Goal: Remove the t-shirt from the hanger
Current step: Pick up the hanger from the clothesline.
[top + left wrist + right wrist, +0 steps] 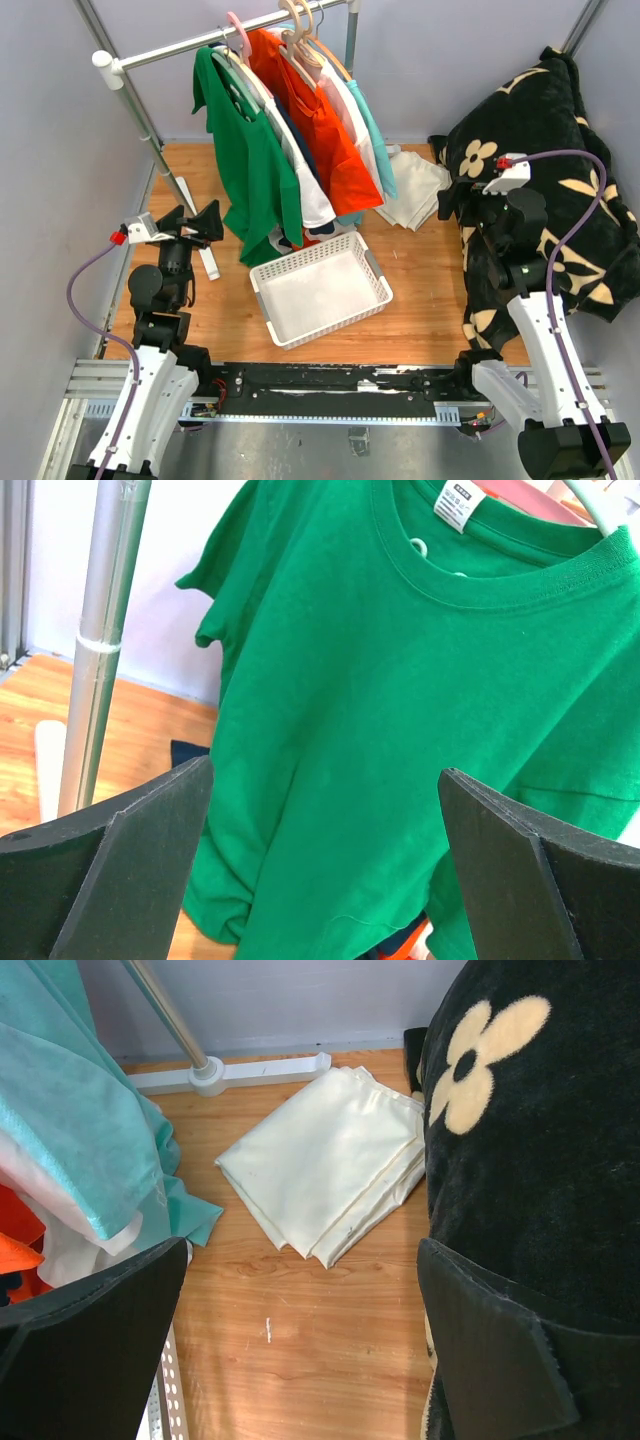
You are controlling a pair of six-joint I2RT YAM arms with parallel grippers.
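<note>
A green t-shirt (250,165) hangs on a pale hanger (238,80) at the left end of a metal rail (220,38). It fills the left wrist view (400,710), collar and white label at the top. My left gripper (200,222) is open and empty, just left of the shirt's lower half, not touching it. My right gripper (462,200) is open and empty at the right, over the wooden floor beside a black flowered blanket (550,170).
Orange, white, navy and teal shirts (330,130) hang behind the green one. A white basket (320,290) sits below the shirts. A folded cream cloth (320,1165) lies on the floor. The rack's slanted pole (105,640) and foot (230,1072) stand nearby.
</note>
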